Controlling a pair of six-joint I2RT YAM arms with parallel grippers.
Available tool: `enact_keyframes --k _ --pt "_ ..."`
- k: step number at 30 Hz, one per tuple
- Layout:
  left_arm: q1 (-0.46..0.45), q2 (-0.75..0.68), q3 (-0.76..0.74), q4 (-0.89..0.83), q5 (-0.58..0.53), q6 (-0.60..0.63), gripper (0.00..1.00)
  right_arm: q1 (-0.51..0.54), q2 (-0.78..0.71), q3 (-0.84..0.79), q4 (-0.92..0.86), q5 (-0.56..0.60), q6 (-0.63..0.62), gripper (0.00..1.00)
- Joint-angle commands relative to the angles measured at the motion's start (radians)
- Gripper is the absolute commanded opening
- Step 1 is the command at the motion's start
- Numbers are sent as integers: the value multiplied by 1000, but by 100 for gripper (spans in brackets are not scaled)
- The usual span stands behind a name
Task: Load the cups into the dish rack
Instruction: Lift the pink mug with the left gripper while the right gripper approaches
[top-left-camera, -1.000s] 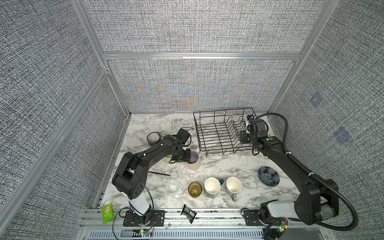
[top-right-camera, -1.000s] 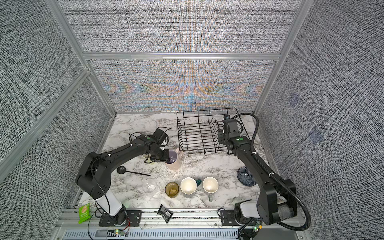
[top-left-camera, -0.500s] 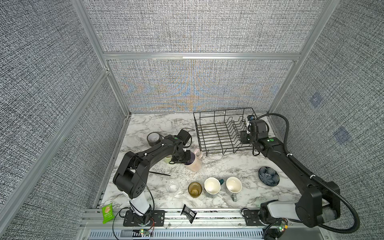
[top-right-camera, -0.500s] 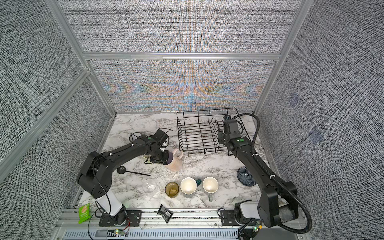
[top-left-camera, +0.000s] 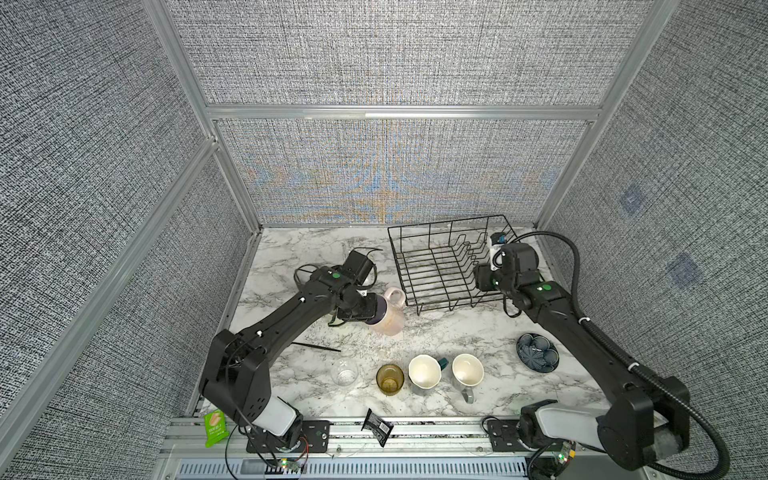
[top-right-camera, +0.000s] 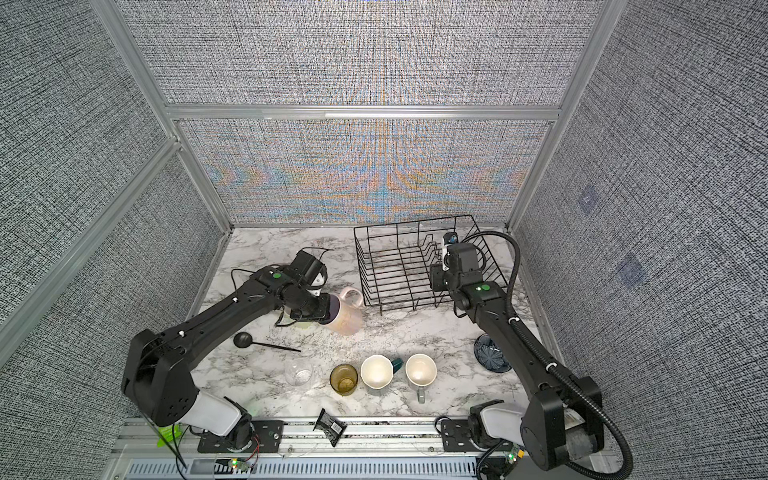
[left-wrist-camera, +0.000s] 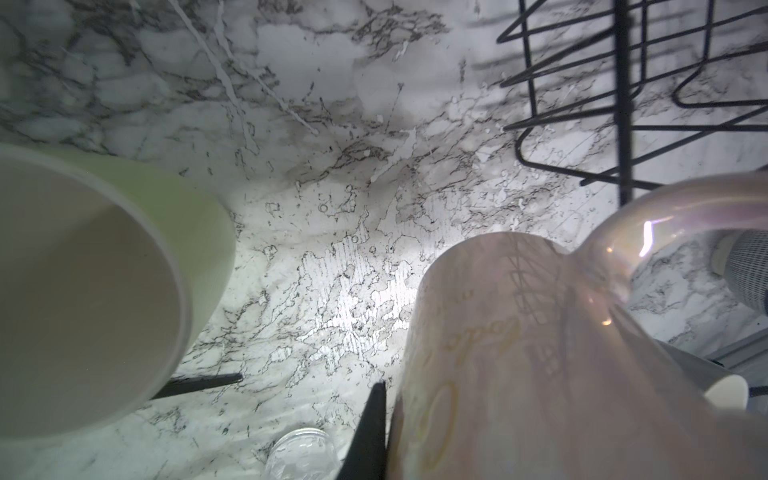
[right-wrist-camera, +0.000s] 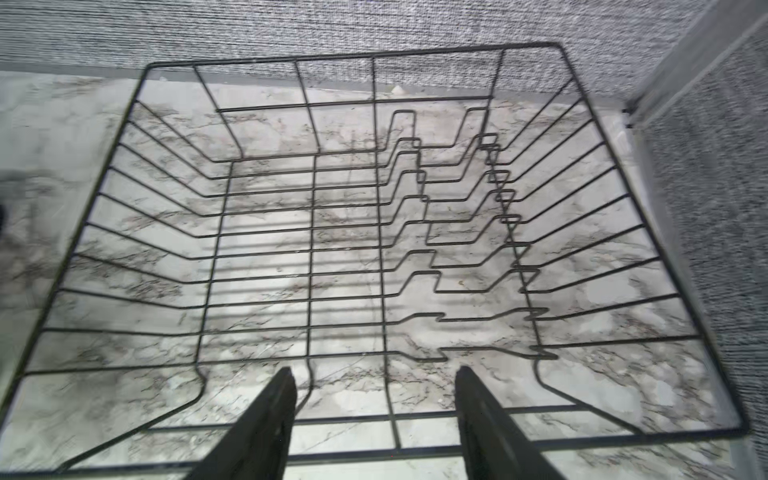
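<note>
The left wrist view cut off the light green mug (left-wrist-camera: 124, 270), the tall pink mug (left-wrist-camera: 540, 353) and the small clear glass (left-wrist-camera: 301, 455) at its edges. In both top views the left arm covered nearly all of the green mug, and the left gripper (top-left-camera: 371, 312) hid part of the pink mug's mouth. The right wrist view was clear.

My rig, itemised.

- Left arm (top-left-camera: 282, 324): matte black, boxy links, rounded joints. Green dot (top-left-camera: 335, 274) on the forearm housing. Black camera box (top-left-camera: 358, 266) at one o'clock of that dot. White collar (top-left-camera: 276, 415) at the base.
- Right arm (top-left-camera: 582, 332): same black build, with its own green dot (top-left-camera: 547, 286). White cable ties (top-left-camera: 585, 319). Ribbed black hose (top-left-camera: 576, 270) along its three o'clock side.
- Each arm stands on a black bolted plate (top-left-camera: 316, 430).
- Right gripper (right-wrist-camera: 374, 374): two black tapered fingers (right-wrist-camera: 262, 424).
</note>
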Motion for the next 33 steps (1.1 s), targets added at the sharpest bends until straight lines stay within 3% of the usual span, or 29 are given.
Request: enact_keyframes --k 1,5,7,10,14,21,26,30,33 --pt "2 -38 29 -68 -47 30 0 11 -23 -14 38 -268 57 62" --pt "5 -76 74 -120 -109 59 0 18 -75 -80 124 -509 121 64" --pt "5 -123 64 -66 -87 63 0 25 -95 -97 180 -643 155 64" --pt "4 -199 -1 113 36 61 0 46 -113 -102 229 -792 181 64" --pt "5 -246 -85 396 304 16 0 80 -137 -101 284 -946 199 64" --pt "5 -202 -48 568 582 48 0 119 -203 -141 419 -1026 249 68" --pt "3 -171 -110 826 761 -81 0 141 -213 -145 525 -1020 313 68" --pt "-4 -152 -118 886 805 -138 0 159 -200 -183 699 -1139 322 69" --pt "-16 -160 -145 959 821 -170 0 173 -190 -204 773 -1148 358 75"
